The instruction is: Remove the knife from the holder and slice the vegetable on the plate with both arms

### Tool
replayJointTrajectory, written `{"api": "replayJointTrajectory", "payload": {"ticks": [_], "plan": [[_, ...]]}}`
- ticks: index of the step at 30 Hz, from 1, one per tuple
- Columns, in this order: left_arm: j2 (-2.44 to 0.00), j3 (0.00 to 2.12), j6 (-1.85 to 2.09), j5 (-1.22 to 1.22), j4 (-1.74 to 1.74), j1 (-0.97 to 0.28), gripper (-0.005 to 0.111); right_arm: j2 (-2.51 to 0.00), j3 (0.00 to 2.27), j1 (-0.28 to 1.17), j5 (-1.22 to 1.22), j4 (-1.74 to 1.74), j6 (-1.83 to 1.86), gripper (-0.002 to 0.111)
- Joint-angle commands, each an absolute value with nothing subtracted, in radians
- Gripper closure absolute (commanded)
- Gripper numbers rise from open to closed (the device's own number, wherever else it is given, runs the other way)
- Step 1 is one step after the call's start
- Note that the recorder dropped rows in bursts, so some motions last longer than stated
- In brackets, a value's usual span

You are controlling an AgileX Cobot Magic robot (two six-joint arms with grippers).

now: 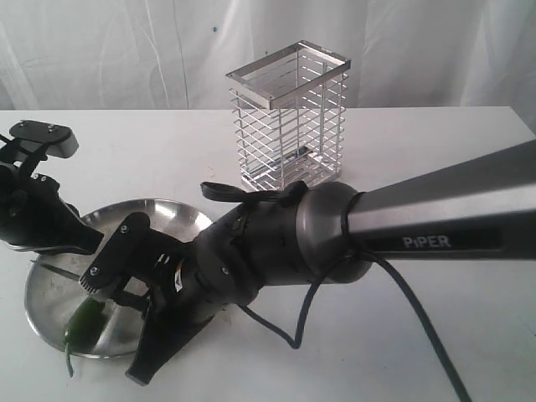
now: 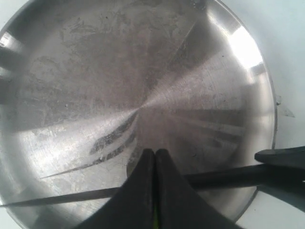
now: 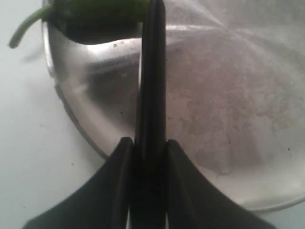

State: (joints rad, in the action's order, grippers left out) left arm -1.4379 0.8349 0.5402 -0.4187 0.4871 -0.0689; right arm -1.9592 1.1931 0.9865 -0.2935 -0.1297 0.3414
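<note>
- Chrome wire makes up the holder (image 1: 287, 126), which stands empty at 12 o'clock on the white bench (image 1: 167, 151). We judge the knife-fetching step done.
- The right tool (image 3: 147, 145) is clamped on the knife (image 3: 151, 81). The dark handle sits between its fingers, and the blade reaches out over the steel plate (image 3: 238, 105).
- In the exterior view the plate sits at the bench's 8 o'clock. The green vegetable (image 3: 100, 8) lies at the plate's 7 o'clock rim, its stem hanging over the edge.
- The blade's far end crosses the vegetable squarely. We cannot tell whether it touches or is just above.
- The vegetable looks whole to us, so the slicing itself is left to do.
- The left tool (image 2: 155, 152) has its fingers pressed together over the plate, beside the blade. We see nothing held in it, and it is not steadying the vegetable.
</note>
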Motion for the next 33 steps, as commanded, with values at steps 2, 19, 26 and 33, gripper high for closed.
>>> {"api": "replayJointTrajectory", "payload": {"ticks": [2, 19, 26, 33], "plan": [[-1.427, 0.832, 0.537, -0.428, 0.495, -0.072, 0.106, -1.944, 1.199, 0.977, -0.352, -0.119, 0.334, 0.108], [-1.427, 0.832, 0.537, -0.428, 0.495, -0.072, 0.106, -1.868, 1.141, 1.017, -0.437, -0.077, 0.247, 0.108], [-1.427, 0.827, 0.536, -0.417, 0.495, -0.072, 0.106, -1.866, 1.124, 1.017, -0.422, -0.068, 0.226, 0.108], [-1.427, 0.81, 0.536, -0.397, 0.495, -0.072, 0.106, -1.855, 1.124, 1.017, -0.45, -0.053, 0.226, 0.108]]}}
